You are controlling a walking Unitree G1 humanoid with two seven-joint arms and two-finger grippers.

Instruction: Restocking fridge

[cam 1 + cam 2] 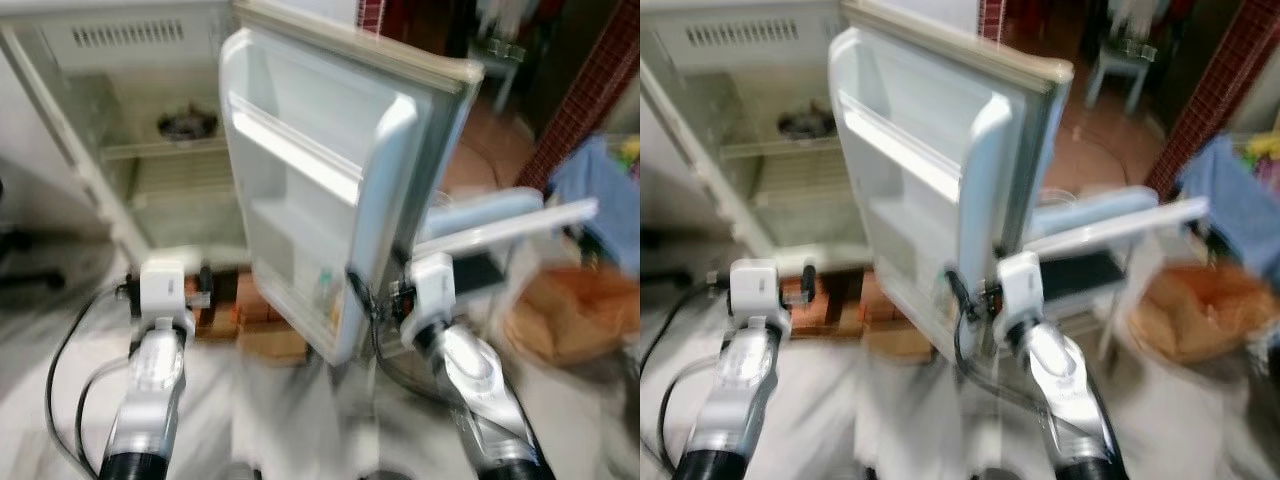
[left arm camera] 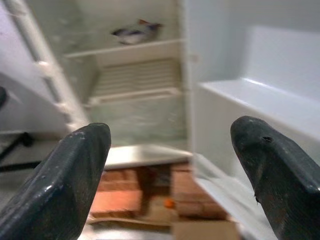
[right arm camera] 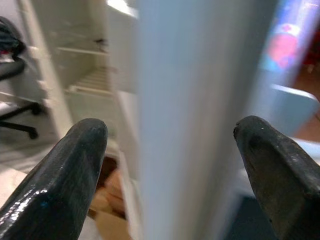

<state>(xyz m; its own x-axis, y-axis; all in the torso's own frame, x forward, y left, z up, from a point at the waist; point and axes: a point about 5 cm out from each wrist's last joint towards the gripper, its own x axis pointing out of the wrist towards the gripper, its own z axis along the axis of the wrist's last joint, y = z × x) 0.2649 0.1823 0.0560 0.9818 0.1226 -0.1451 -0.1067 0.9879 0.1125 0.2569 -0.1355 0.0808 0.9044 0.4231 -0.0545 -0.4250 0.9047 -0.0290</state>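
Open fridge (image 1: 150, 150), door (image 1: 330, 190) edge between right gripper (image 3: 170, 150) jaws

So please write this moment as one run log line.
fridge door: open | left gripper: open, facing fridge shelves | right gripper: open, astride door edge | dark item: upper shelf | views blurred
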